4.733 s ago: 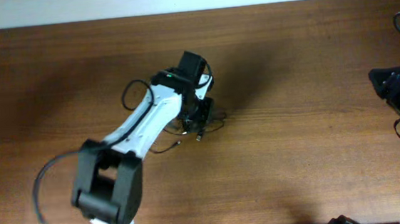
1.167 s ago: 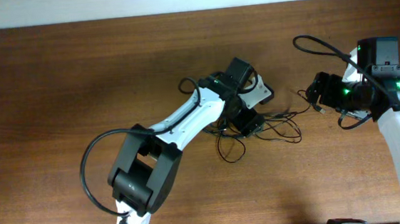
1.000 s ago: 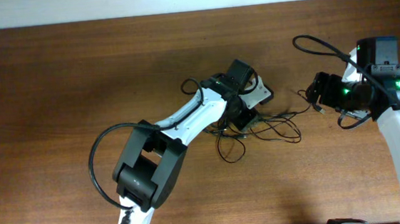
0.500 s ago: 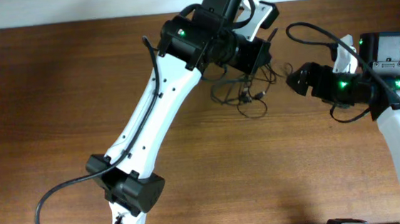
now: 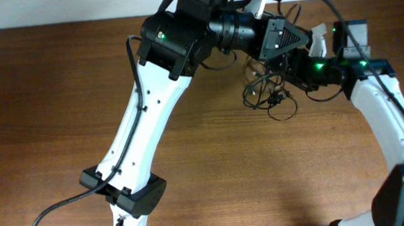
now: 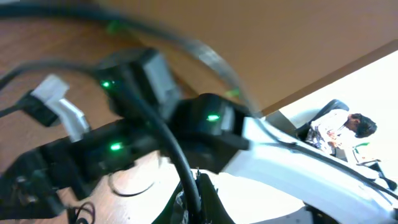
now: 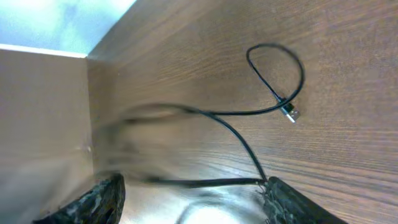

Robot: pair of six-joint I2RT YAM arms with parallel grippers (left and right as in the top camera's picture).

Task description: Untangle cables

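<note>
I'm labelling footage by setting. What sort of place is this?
Likely a robotics lab or office: a left arm and right arm over a wooden table, tangled cables, and a person in the background.

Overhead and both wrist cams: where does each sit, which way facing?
Overhead: above, looking down at the brown wooden table; both arms, left gripper and right gripper beside the thin black cables.
Left wrist: on the left arm, facing the right arm's black-and-white body; own fingers shut at bottom centre.
Right wrist: faces tabletop and a cable's silvery plug; own fingers spread at bottom corners.
Shared: overhead and left wrist both show the right arm.
</note>
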